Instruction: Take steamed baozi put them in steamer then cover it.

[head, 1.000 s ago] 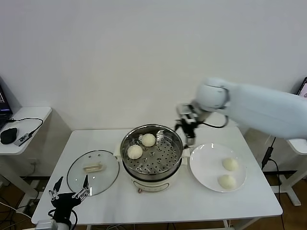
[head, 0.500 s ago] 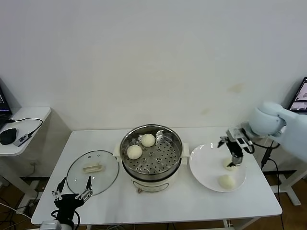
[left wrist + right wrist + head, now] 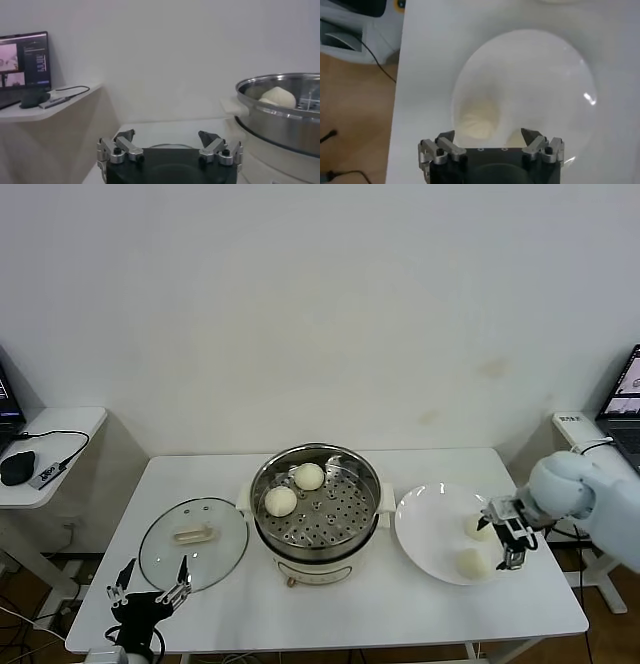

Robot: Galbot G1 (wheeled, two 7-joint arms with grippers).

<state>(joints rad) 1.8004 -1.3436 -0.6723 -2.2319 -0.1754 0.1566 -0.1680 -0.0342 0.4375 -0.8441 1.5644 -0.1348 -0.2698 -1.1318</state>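
Observation:
The steamer (image 3: 316, 536) stands mid-table with two steamed baozi (image 3: 281, 501) (image 3: 310, 476) on its perforated tray. Two more baozi (image 3: 478, 527) (image 3: 470, 562) lie on the white plate (image 3: 430, 529) to its right. My right gripper (image 3: 507, 534) hovers open at the plate's right edge, just beside those two. In the right wrist view that gripper (image 3: 489, 135) stands open above one baozi (image 3: 477, 120), and its body partly hides the other. The cover (image 3: 193, 542) lies flat left of the steamer. My left gripper (image 3: 148, 592) waits open at the table's front left, empty (image 3: 170, 137).
A side table (image 3: 60, 424) with a mouse and cable stands at the far left. A laptop (image 3: 628, 389) on a stand sits at the far right. From the left wrist the steamer (image 3: 280, 115) rises close by, a bun (image 3: 277, 96) showing over its rim.
My right arm has swung from above the steamer across to the plate and dropped low beside the two buns. The left gripper has barely shifted. Both stay open.

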